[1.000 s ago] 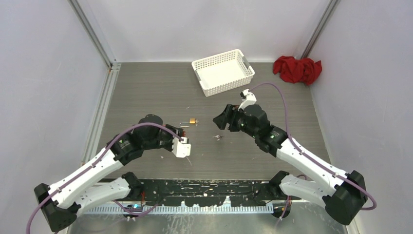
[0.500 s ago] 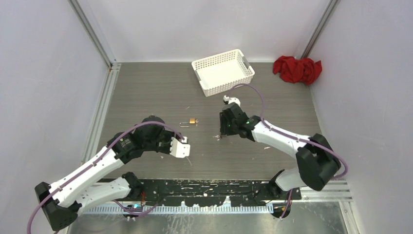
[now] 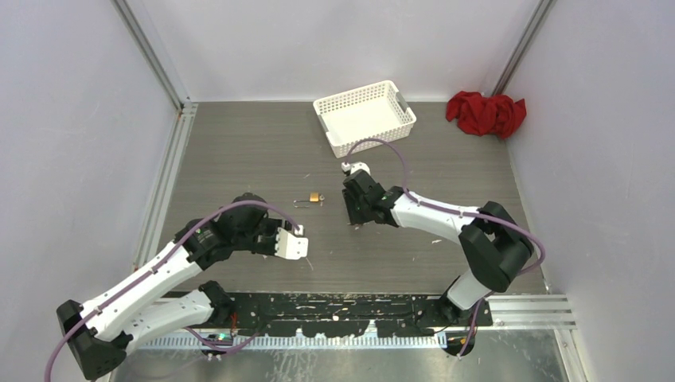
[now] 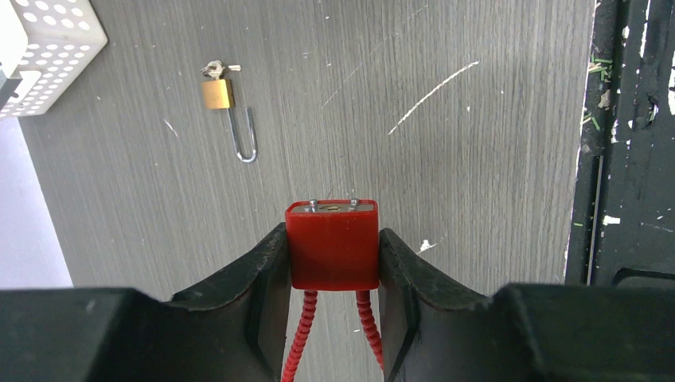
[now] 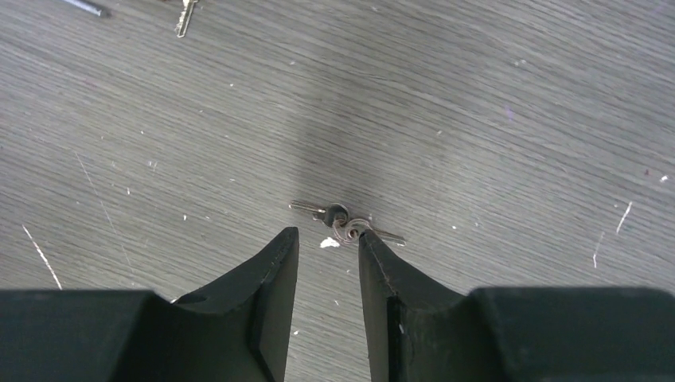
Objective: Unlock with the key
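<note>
Right arm [image 3: 434, 213] dropped to ringed silver keys [image 5: 347, 228], jaws slightly apart; left jaws clamp red padlock [image 4: 332, 245].

Left wrist view: the lower edge cuts off the ribbed cable [image 4: 299, 338] of the red padlock [image 4: 332, 245]; the upper left corner cuts off the basket [image 4: 48, 36]. Top view: the keys [image 5: 341, 215] at the right gripper [image 3: 356, 216] are too small to make out.

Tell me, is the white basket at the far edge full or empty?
Empty. In the top view the white basket shows only its bare white floor; nothing lies inside it.
</note>
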You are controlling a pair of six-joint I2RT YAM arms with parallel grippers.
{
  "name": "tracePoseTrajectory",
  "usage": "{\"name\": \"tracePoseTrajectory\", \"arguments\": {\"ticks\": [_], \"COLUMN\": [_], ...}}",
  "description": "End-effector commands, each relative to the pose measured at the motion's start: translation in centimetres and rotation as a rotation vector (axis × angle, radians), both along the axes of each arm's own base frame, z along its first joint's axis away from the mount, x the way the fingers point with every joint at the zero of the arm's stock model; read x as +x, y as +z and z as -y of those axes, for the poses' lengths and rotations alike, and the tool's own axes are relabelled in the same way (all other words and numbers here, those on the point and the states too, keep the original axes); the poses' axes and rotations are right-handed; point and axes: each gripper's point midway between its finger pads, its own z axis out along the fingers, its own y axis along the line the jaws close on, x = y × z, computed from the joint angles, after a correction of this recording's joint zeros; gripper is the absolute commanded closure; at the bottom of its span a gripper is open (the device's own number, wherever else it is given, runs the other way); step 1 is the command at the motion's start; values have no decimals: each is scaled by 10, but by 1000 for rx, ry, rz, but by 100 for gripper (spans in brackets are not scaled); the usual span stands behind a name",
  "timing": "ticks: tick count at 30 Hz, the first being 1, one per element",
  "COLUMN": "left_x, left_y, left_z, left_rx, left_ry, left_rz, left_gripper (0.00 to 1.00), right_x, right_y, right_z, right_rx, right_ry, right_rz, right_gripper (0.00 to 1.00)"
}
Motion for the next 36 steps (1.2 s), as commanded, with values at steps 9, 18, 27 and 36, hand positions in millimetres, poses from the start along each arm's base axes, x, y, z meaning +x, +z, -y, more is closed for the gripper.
{"name": "tracePoseTrajectory", "arguments": {"ticks": [9,18,27,36], "left_x": [9,9,9,9], "left_y": [26,30,29,30], "left_z": [15,16,15,16], "left_rx": [-94,-100,-94,-90], "left_ry": [1,-4,-10,-18], "left_rz": [45,53,55,57], "left_gripper": [100,100,100,100], "right_x": [7,3,2,2], "right_y": [-8,-23,-30,-26], "right_z": [-3,4,5,-4], "right_rx": [-69,-62,-48,-20], "right_ry": [62,56,60,81], "right_rz": [11,-17,-38,-53], "right_gripper": [64,72,75,86]}}
